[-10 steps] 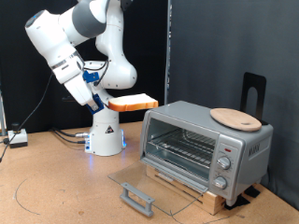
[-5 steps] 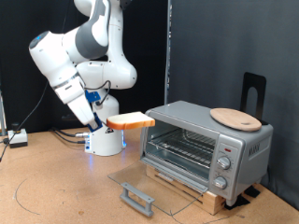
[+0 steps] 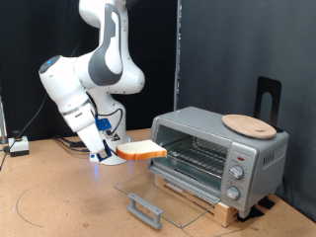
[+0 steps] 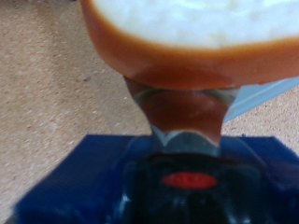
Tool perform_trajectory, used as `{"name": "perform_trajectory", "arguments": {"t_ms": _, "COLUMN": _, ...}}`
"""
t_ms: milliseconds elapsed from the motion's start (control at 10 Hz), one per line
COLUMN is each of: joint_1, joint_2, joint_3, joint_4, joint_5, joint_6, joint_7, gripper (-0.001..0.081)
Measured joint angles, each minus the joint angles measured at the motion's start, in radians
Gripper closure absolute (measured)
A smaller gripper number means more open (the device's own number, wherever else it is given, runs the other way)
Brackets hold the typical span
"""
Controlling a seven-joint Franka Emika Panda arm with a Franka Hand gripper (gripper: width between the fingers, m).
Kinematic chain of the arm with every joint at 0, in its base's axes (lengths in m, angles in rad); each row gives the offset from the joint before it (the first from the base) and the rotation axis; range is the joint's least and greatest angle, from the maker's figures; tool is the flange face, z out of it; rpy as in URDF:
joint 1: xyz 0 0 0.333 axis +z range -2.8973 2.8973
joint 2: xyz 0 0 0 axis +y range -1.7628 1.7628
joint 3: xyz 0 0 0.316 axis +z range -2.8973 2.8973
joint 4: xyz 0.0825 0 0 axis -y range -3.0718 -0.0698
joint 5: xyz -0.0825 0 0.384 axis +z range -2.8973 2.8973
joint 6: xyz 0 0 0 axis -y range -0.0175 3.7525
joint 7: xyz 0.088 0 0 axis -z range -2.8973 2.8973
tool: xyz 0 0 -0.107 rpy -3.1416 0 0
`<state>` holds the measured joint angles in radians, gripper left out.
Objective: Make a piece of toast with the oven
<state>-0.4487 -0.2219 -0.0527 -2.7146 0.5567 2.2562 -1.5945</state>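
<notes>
My gripper [image 3: 115, 150] is shut on the handle of a spatula carrying the piece of toast [image 3: 141, 150], a flat slice with an orange-brown crust, held level in the air just off the open front of the oven [image 3: 217, 148], towards the exterior view's left. The oven is silver-grey, its glass door [image 3: 163, 190] folded down flat, its wire rack [image 3: 195, 158] bare. In the wrist view the toast [image 4: 187, 42] fills the frame edge, its pale face and brown crust resting on the spatula's metal blade.
A round tan wooden plate [image 3: 248, 124] lies on the oven's roof. The oven stands on a wooden board [image 3: 197, 197]. Two knobs [image 3: 236, 174] run down its right panel. A black stand [image 3: 268, 99] rises behind it. Cables [image 3: 69, 143] lie by the robot's base.
My arm has come straight down, carrying the toast from about the height of the oven's top to rack height in front of the open door.
</notes>
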Motion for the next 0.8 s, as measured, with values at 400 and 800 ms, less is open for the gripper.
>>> {"name": "perform_trajectory", "arguments": {"t_ms": 400, "joint_1": 0.055, "joint_2": 0.034, "joint_3": 0.067, "joint_4": -0.03, "joint_5": 0.064, "joint_6": 0.071, "joint_7": -0.004, "gripper": 0.0397}}
{"name": "perform_trajectory", "arguments": {"t_ms": 800, "joint_1": 0.134, "joint_2": 0.016, "joint_3": 0.145, "joint_4": -0.069, "joint_5": 0.194, "joint_6": 0.124, "joint_7": -0.008, "gripper": 0.0397}}
